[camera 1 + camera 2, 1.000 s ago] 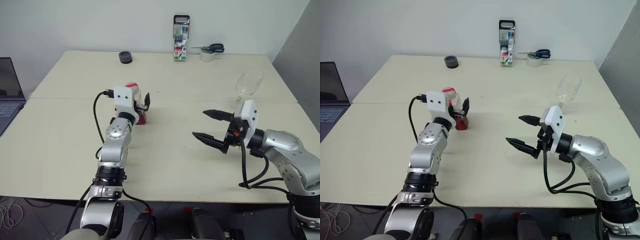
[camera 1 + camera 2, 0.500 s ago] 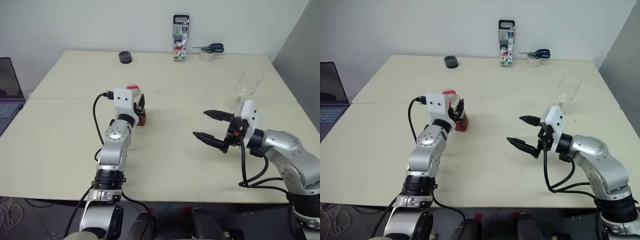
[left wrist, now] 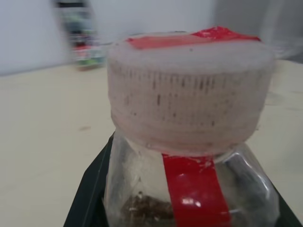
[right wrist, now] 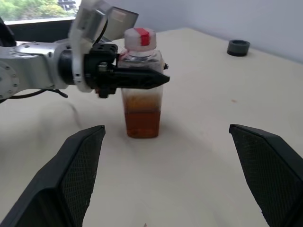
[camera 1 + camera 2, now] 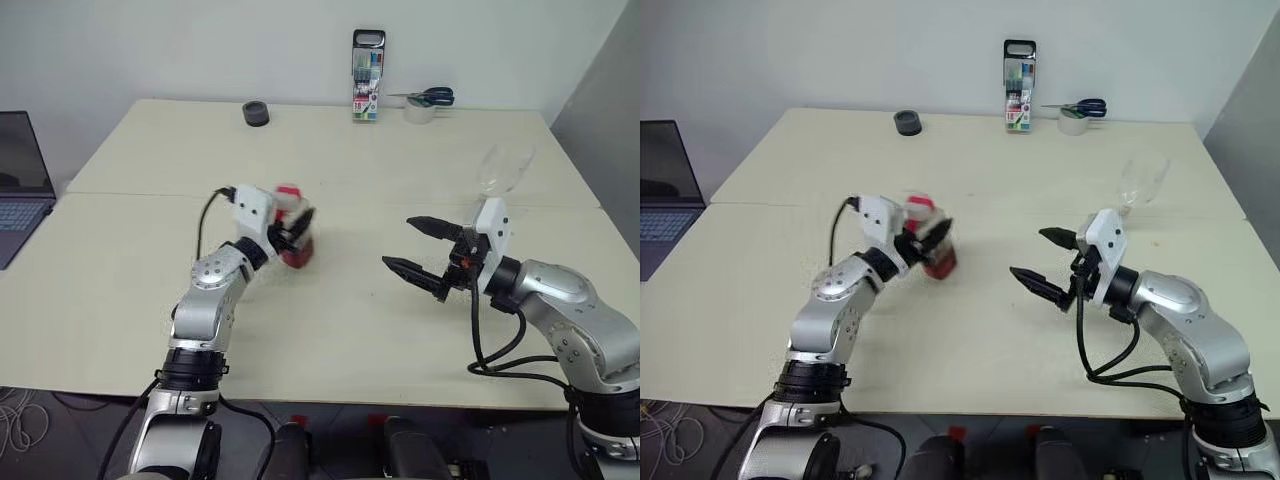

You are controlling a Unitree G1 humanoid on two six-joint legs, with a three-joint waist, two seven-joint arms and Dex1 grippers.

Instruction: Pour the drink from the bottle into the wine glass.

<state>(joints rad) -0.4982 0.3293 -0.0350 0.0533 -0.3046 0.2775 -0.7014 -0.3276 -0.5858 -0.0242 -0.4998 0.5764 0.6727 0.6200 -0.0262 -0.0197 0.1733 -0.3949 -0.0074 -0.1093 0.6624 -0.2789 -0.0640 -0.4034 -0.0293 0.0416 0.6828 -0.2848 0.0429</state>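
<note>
The bottle (image 5: 296, 243) stands upright near the table's middle, left of centre. It is small and clear, with a pale cap (image 3: 189, 90) and a red strip running over it. The amber drink (image 4: 141, 121) fills its lower part. My left gripper (image 5: 299, 226) is shut on the bottle's upper body, a black finger (image 4: 142, 78) on either side. My right gripper (image 5: 398, 243) hovers open to the right of the bottle, pointing at it and well apart from it. The wine glass (image 5: 503, 170) stands behind my right gripper, toward the table's right edge.
At the table's far edge stand a tall pack of markers (image 5: 366, 62), scissors (image 5: 430, 96) on a tape roll (image 5: 418, 111), and a small black round thing (image 5: 256, 113). A laptop (image 5: 20, 185) sits off the table's left edge.
My left gripper has shut on the bottle and swung it to the right and a little nearer, turning toward the right gripper. The right gripper has stayed in place, open.
</note>
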